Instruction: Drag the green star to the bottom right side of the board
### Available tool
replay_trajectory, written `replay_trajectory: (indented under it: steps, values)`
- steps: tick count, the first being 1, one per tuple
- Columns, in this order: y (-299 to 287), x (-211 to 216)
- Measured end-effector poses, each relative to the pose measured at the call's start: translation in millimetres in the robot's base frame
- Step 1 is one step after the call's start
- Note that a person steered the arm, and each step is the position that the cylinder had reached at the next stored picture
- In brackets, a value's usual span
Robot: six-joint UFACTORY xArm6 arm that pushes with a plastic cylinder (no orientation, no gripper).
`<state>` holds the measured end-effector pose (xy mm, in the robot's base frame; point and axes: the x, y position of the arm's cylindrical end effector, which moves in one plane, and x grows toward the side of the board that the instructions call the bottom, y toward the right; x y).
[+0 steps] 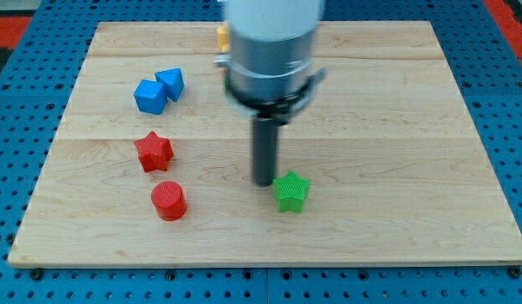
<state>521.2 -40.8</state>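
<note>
Your tip (263,181) rests on the wooden board (396,127), touching or just beside the green star's (290,191) upper-left edge; a bare rod, nothing clamped. From the star, a red cylinder (169,201) and red star (153,151) lie leftward, two blue blocks (158,91) beyond. Blue pegboard (16,127) surrounds everything.

No readable text, label, number or sign shows anywhere in view

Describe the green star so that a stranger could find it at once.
On the wooden board, look near the bottom edge, slightly right of centre, just right of my tip. The green star is the nearer green block; the red star lies far left.
</note>
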Motion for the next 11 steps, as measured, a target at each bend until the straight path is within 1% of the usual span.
replay_trajectory:
  steps: [1,2,3,4,5,6,7,8,9,11]
  values:
    - [-14.4,28.8]
    - [43.2,6.1]
    - [100.5,8.7]
    - [75.8,43.2]
    - [84.8,68.7]
    - [45.6,63.0]
    - [54.1,18.8]
    - [105.6,10.9]
    - [135.7,21.2]
    - [138.4,48.8]
